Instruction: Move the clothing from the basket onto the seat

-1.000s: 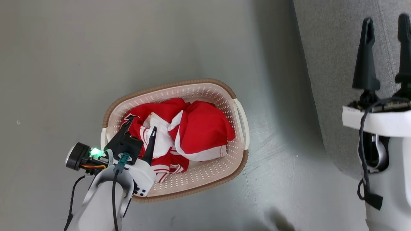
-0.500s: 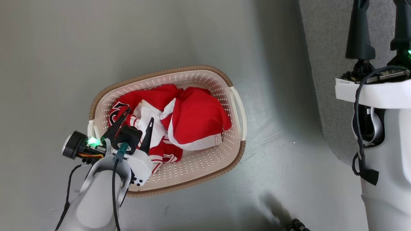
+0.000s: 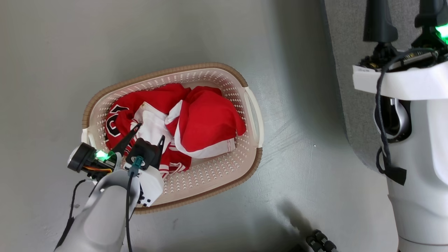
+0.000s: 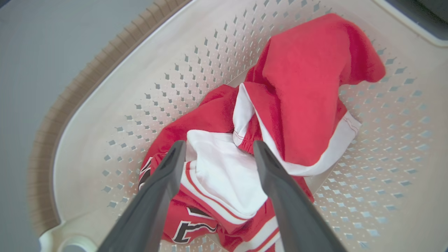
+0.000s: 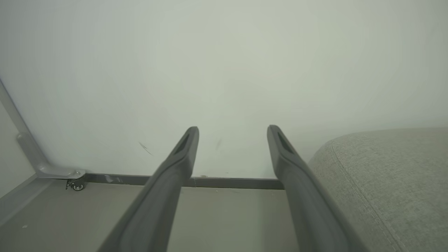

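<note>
Hovering left gripper (image 3: 151, 131): it is held over the end of the basket (image 3: 210, 180) farthest from the seat (image 5: 385, 182). Its fingers are spread wide and nothing is gripped. The tips are angled down at the heap, seemingly so that a fold can be taken between them.
Clothing (image 3: 206, 119): both red garments are bunched together inside the basket, and none of the cloth is seen on the seat. A white panel (image 4: 224, 171) is framed between the left fingers in the left wrist view. Whether the tips touch the cloth cannot be told.
Basket: it is set on the grey floor (image 3: 52, 52) near the seat's rounded edge, so only a short carry is judged to be needed.
Right gripper (image 5: 233, 130): it is held up beside the seat with its fingers spread and nothing between them, pointed at a pale wall (image 5: 224, 70). It is judged to be parked clear of the left arm's work.
Step judged: a first grasp is being lined up, and the transfer is not yet begun.
Risk judged: the garments are tangled, so both may be lifted at once, or one may be dragged over the rim and dropped on the floor.
</note>
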Controlling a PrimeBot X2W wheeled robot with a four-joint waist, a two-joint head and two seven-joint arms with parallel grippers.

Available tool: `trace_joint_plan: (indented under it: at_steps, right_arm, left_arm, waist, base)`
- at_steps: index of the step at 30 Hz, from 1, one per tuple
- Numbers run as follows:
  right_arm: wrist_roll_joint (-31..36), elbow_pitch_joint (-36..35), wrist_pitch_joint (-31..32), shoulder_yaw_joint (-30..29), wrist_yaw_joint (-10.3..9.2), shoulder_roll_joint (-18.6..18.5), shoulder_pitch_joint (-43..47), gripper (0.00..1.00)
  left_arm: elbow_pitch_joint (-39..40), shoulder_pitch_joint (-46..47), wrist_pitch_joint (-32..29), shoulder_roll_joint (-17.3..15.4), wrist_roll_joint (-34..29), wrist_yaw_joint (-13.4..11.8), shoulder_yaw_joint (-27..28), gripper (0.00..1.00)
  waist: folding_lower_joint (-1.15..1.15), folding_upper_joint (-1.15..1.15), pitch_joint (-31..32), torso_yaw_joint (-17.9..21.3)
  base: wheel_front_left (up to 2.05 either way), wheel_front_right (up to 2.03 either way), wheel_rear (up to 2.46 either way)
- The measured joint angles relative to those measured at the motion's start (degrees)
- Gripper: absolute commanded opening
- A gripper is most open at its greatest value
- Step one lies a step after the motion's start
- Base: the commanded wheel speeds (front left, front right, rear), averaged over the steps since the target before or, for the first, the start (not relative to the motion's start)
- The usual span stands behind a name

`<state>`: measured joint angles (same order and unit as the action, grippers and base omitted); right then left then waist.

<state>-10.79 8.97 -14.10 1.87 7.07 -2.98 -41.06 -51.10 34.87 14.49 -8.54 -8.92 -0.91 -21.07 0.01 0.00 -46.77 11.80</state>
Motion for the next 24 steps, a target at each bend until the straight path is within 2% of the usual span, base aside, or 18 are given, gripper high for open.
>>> trace_joint_plan:
  at_steps: [3,11,24]
  right_arm:
    - [-0.2,0.0,0.0,0.8,0.00,0.0,-0.9,1.00]
    - [-1.4,0.2,0.0,2.4,0.00,-0.1,-2.7,1.00]
    - [-3.0,1.6,-0.1,3.2,0.00,-0.1,-3.0,1.00]
  left_arm:
    - [-0.7,0.7,0.0,-0.3,-0.1,0.5,0.0,1.00]
    - [-4.0,1.9,-0.7,-0.9,-0.1,-0.3,0.5,1.00]
    - [-8.1,5.1,-4.1,-2.1,-1.7,-4.1,1.0,1.00]
  waist:
    - [0.00,0.00,-0.3,0.2]
    - [0.00,0.00,-1.5,1.1]
    - [0.00,0.00,-3.0,3.0]
  base:
    - [0.00,0.00,0.00]
    - [0.00,0.00,0.00]
    - [0.00,0.00,0.00]
